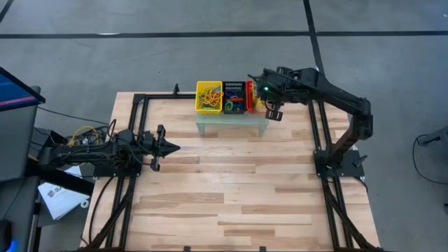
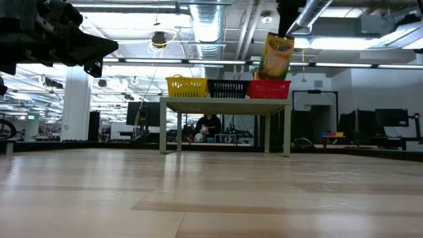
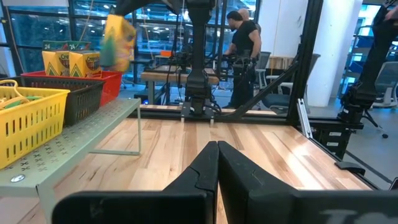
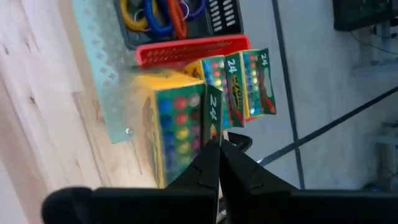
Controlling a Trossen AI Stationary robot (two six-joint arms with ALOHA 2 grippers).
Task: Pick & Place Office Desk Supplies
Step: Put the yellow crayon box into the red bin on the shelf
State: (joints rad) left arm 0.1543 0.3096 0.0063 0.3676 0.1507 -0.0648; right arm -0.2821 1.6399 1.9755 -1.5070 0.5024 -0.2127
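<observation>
1. A pale wooden desk [image 1: 231, 189] stands on a grey floor, with an open workshop and two standing people [image 3: 244, 56] behind it
2. A light green shelf [image 1: 231, 119] sits at the desk's far edge, carrying a yellow basket [image 1: 208, 96], a black basket [image 1: 234, 98] and a red basket [image 1: 250, 96] in a row
3. The right end effector [image 1: 271, 105] hangs just above the red basket's outer end, fingers clamped on a yellow-and-green crayon box [image 2: 275, 56] held clear of the baskets
4. Just beyond the held box, two more crayon boxes [image 4: 239, 84] stand upright in the red basket
5. Farther along from that end effector, rubber bands [image 1: 210, 96] fill the yellow basket, and blue, orange and purple ones [image 4: 158, 15] lie in the black basket
6. The left end effector [image 1: 170, 147] waits well above the desk's left side, fingers pressed together on nothing, well apart from the shelf
</observation>
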